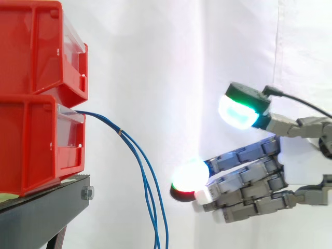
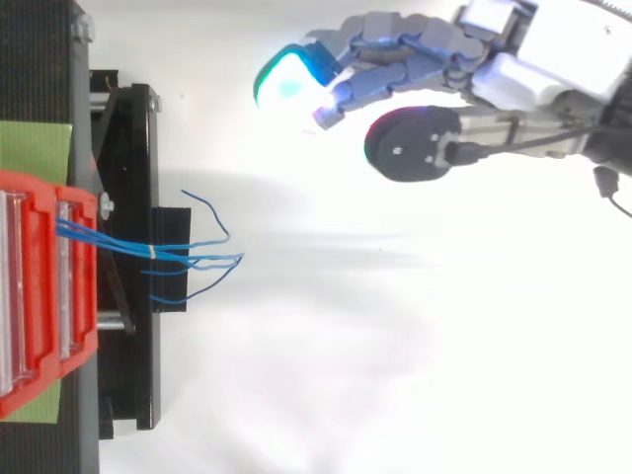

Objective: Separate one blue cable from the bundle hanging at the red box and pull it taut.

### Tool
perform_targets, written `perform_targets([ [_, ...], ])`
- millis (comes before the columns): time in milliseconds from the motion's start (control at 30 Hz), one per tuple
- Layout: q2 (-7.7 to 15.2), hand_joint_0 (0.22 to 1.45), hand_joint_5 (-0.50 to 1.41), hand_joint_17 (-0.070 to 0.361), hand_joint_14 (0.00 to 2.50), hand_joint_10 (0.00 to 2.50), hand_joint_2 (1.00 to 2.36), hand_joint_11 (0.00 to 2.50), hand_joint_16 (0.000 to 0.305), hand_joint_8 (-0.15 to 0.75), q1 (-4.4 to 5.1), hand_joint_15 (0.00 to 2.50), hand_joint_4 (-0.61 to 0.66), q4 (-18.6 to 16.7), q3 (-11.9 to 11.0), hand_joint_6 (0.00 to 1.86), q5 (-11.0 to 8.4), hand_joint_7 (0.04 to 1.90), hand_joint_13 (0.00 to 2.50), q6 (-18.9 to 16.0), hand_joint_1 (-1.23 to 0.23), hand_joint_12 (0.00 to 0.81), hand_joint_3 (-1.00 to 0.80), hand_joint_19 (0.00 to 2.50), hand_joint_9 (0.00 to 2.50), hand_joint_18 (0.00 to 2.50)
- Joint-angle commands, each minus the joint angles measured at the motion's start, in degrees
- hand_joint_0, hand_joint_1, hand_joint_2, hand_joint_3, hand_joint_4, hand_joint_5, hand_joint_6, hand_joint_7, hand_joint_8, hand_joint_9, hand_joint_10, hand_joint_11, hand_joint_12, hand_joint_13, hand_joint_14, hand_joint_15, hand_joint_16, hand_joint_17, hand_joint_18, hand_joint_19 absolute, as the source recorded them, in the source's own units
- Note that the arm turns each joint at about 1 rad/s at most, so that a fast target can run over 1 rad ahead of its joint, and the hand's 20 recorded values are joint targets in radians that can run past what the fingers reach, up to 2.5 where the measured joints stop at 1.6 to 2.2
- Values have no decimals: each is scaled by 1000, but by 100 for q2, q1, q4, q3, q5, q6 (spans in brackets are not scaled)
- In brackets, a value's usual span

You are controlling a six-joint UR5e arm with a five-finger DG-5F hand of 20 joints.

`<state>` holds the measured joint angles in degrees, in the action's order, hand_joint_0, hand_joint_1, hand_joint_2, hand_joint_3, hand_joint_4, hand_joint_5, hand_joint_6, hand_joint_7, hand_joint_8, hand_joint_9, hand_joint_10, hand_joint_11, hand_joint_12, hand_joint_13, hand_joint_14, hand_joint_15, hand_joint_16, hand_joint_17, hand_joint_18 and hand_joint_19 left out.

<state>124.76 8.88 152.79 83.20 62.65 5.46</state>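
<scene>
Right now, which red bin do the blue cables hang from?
The lower red bin: the blue cables leave its front opening and droop down. The upper red bin has none.

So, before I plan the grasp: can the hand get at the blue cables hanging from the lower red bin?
Probably yes. The hand is open, apart from the blue cables, with only bare space between them, though the top view shows it offset sideways.

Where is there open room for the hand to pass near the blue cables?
Free: the gap between the hanging blue cables and the hand, before the white curtain. Crowded: at the lower red bin, where the cables leave bundled together above the black stand.
</scene>
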Motion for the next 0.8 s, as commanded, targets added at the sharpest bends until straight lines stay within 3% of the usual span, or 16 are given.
perform_targets([
  [0, 268, 489, -234, 99, 1, 8, 1000, 277, 44, 294, -27, 40, 269, 32, -305, 503, 89, 856, 172, -107, -530, 336, -500, 132, 372, 107],
  [133, 338, 489, -232, 99, 0, 8, 1000, 276, 44, 295, -18, 46, 272, -117, -428, 503, 353, 855, 178, -89, -532, 336, -500, 135, 374, 108],
  [233, 356, 489, -230, 99, 2, 10, 1000, 280, 44, 296, 26, 49, 274, -451, -428, 503, 397, 859, 179, -10, -533, 336, -500, 129, 377, 110],
  [367, 576, 489, -227, 99, 2, 8, 1000, 279, 44, 296, 61, 48, 282, -768, -472, 503, 485, 856, 190, -81, -537, 335, -500, 129, 382, 116],
  [467, 584, 490, -220, 98, 2, 8, 1000, 274, 44, 295, 61, 55, 287, -777, -533, 503, 573, 860, 198, -160, -543, 333, -500, 138, 391, 128],
  [567, 584, 491, -215, 98, 2, 8, 1000, 283, 43, 297, 78, 52, 296, -803, -551, 503, 792, 867, 203, -168, -545, 332, -500, 139, 407, 134],
  [767, 593, 493, -208, 97, 0, 8, 1000, 284, 43, 298, 87, 57, 298, -803, -542, 503, 915, 867, 219, -195, -549, 331, -500, 136, 430, 149],
])
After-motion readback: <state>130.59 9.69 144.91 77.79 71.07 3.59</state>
